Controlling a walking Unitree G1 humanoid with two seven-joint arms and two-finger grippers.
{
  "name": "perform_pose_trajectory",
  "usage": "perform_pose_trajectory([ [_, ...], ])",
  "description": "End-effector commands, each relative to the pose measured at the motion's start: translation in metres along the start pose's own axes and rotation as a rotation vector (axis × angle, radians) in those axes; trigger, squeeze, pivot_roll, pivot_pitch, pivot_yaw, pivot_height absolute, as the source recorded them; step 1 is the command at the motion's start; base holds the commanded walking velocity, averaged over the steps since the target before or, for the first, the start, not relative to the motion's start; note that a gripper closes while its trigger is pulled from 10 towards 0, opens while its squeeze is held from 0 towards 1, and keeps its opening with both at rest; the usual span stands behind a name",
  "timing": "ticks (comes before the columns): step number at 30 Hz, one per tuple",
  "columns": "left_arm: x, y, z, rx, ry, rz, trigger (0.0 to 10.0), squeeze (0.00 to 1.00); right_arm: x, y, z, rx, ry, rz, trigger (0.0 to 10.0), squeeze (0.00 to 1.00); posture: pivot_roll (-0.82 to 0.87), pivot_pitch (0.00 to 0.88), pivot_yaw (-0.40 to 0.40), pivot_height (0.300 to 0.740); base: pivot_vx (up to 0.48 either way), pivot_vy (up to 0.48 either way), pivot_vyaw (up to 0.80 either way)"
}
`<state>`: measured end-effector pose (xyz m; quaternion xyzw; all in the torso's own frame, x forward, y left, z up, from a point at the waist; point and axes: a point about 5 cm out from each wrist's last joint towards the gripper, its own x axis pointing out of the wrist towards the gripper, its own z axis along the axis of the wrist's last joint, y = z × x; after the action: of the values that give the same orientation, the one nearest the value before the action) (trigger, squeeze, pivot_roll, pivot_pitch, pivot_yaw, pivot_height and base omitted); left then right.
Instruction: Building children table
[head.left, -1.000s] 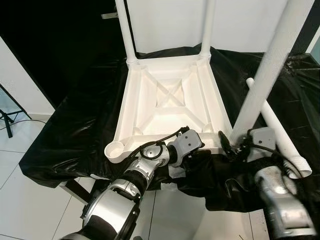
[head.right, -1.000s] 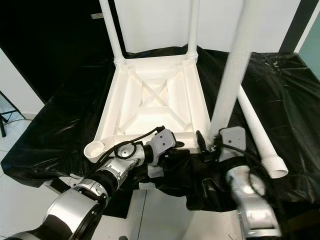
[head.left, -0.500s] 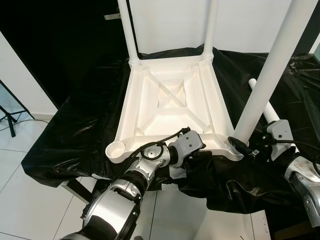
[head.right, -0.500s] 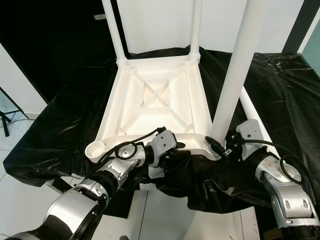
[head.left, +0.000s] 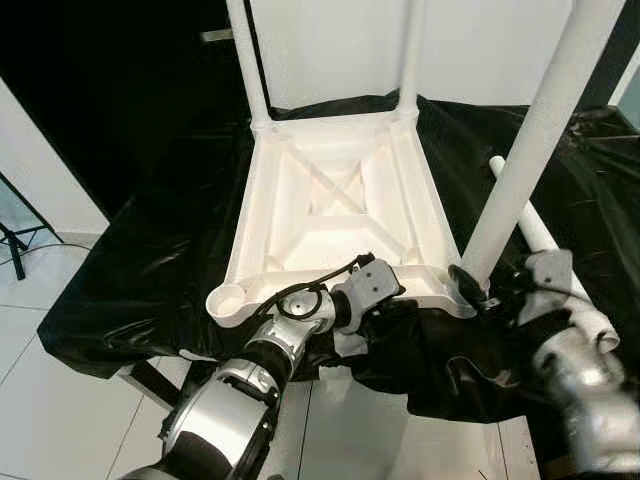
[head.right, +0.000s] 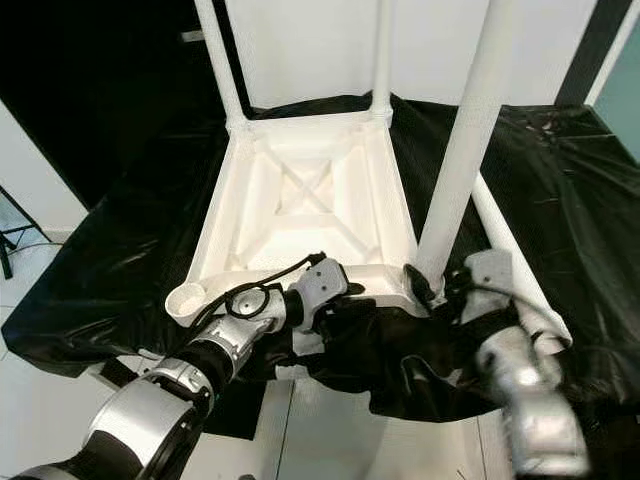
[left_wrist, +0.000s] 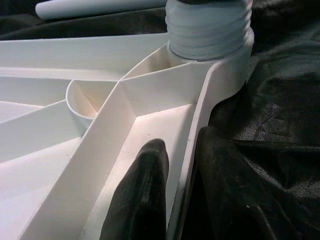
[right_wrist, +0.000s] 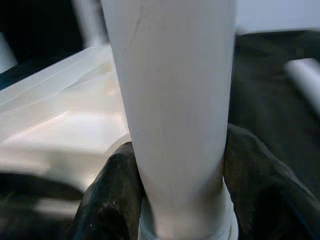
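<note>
The left gripper (left_wrist: 172, 200) pinches the near rim of the upturned white tabletop (head.left: 340, 200) (on black sheeting (head.left: 150, 260)); the right gripper (right_wrist: 175, 190) clasps the near-right leg (head.left: 520, 160).

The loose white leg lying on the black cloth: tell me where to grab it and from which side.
Grip the loose leg at mid-shaft, from above, fingers spanning its width. It lies flat on the black cloth, a smooth round tube, right of the upturned table. Its near end lies to the right of the right gripper.

All three standing legs (head.left: 535, 140) run off the top edge. The right arm (head.left: 585, 385) is blurred. The loose leg (head.left: 545, 240) seems partly hidden behind it.
</note>
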<state>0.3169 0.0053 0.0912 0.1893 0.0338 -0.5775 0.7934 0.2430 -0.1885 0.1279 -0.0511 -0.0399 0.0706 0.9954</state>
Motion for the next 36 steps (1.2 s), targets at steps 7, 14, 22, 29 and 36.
perform_pose_trajectory([
  [7,-0.003,-0.008,-0.016,-0.023,0.085,-0.032,9.6,0.0,-0.019,0.009,-0.016,-0.001,0.046,-0.296,0.0,0.0,-0.18,0.0,0.082,0.74,0.0,0.0,0.0],
  [14,-0.003,-0.006,-0.016,-0.018,0.092,-0.033,9.6,0.0,-0.012,0.009,-0.015,-0.028,0.044,-0.323,10.0,0.0,-0.18,0.0,0.087,0.74,0.0,0.0,0.0],
  [22,-0.002,-0.007,-0.015,-0.019,0.089,-0.032,9.6,0.0,-0.004,0.009,-0.01,-0.077,0.017,-0.088,10.0,0.0,-0.18,0.0,0.083,0.74,0.0,0.0,0.0],
  [29,-0.002,-0.009,-0.018,-0.019,0.092,-0.044,9.6,0.0,0.006,-0.023,0.018,-0.18,-0.015,0.214,10.0,0.0,-0.2,0.0,0.091,0.74,0.0,0.0,0.0],
  [36,-0.002,-0.007,-0.016,-0.02,0.089,-0.035,9.6,0.0,0.004,-0.022,0.016,-0.195,0.053,0.427,0.0,0.0,-0.18,0.0,0.086,0.74,0.0,0.0,0.0],
])
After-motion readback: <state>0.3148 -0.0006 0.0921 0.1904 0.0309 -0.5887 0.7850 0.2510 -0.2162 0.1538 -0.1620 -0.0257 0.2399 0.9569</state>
